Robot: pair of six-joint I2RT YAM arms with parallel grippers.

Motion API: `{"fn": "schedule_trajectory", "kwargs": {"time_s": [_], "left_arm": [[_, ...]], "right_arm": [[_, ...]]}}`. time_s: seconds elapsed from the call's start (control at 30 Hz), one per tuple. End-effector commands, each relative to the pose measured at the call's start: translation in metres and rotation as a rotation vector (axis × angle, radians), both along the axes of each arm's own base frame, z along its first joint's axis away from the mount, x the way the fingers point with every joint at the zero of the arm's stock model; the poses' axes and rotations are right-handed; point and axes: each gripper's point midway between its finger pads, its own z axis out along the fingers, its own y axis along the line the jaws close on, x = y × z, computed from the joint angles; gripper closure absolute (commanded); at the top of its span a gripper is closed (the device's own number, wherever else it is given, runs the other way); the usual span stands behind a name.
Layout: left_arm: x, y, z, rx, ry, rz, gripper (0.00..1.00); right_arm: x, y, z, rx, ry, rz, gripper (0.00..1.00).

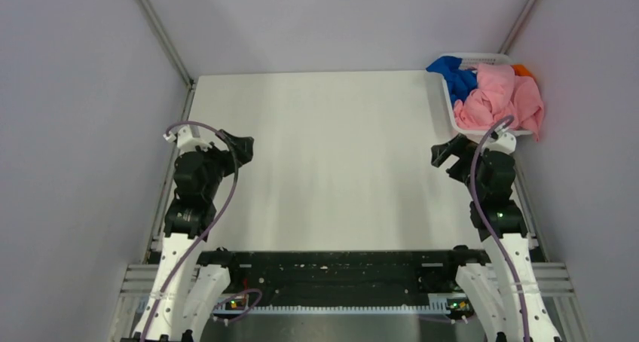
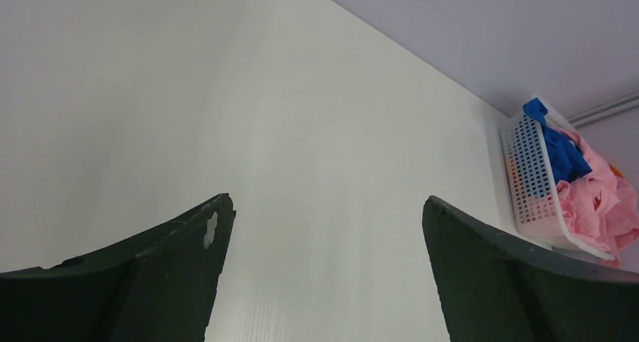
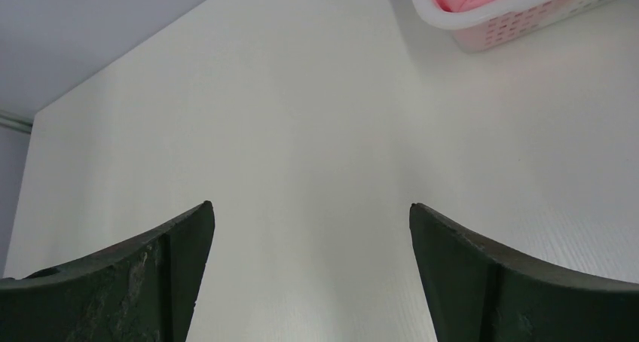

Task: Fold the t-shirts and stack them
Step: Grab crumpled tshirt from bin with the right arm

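The t-shirts (image 1: 493,97) sit heaped in the basket (image 1: 441,101), none folded; right gripper (image 1: 446,151) near it, left gripper (image 1: 241,145) well apart; both jaws spread, presumably ready to grab

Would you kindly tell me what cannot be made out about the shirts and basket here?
- Orange shirt: top view, only a sliver shows behind the pink shirt.
- Blue shirt: top view, partly covered by the pink one.
- Basket: right wrist view, cut off by the top edge.

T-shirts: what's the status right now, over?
Left gripper open, empty. Right gripper open, empty. T-shirts heaped unfolded in basket. Nothing blocking.
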Motion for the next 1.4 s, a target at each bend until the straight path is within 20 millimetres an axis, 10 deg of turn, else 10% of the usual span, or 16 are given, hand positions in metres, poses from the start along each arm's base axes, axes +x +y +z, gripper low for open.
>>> {"fn": "schedule_trajectory", "kwargs": {"time_s": [0.0, 0.27, 0.73, 1.0, 1.17, 1.3, 1.37], "left_arm": [[0.006, 0.000, 0.016, 0.008, -0.049, 0.000, 0.01], [0.023, -0.011, 0.013, -0.047, -0.091, -0.043, 0.01], [0.047, 0.005, -0.007, 0.024, -0.002, 0.042, 0.01], [0.063, -0.002, -0.012, -0.017, -0.008, 0.020, 0.01], [0.069, -0.002, -0.014, -0.007, 0.023, 0.022, 0.01], [0.067, 0.001, -0.011, -0.001, 0.016, 0.035, 0.01], [0.066, 0.003, -0.009, 0.002, 0.007, 0.044, 0.01]], "right_arm": [[0.007, 0.008, 0.018, 0.025, -0.051, 0.030, 0.01], [0.045, 0.002, 0.027, -0.062, -0.052, 0.040, 0.01], [0.162, -0.167, 0.015, -0.314, 0.350, -0.390, 0.05], [0.217, -0.203, -0.038, -0.315, 0.476, -0.400, 0.16], [0.233, -0.218, -0.061, -0.320, 0.512, -0.429, 0.53], [0.238, -0.226, -0.028, -0.382, 0.436, -0.442, 0.95], [0.234, -0.234, 0.000, -0.416, 0.398, -0.468, 1.00]]}}
